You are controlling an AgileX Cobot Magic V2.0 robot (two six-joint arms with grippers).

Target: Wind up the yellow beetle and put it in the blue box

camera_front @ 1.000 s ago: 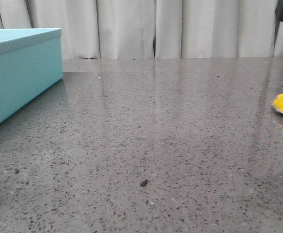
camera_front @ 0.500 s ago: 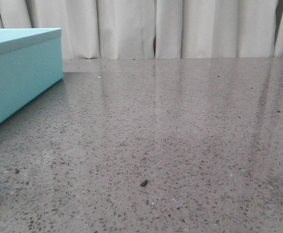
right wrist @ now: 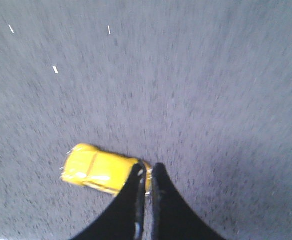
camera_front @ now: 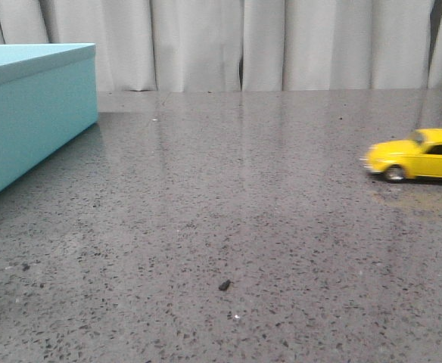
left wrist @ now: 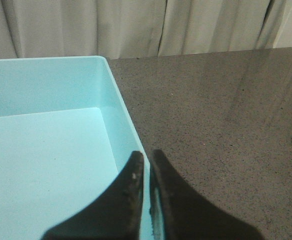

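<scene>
Front view: yellow beetle free on tabletop at right, well apart from blue box; storing not done. Both arms' fingers clenched, empty; winding can't tell.

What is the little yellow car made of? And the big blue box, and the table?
The yellow car looks like glossy painted metal or plastic; it shines. The blue box looks like matte card or plastic, smooth and dull. The table looks like polished speckled stone; it mirrors the curtains.
</scene>
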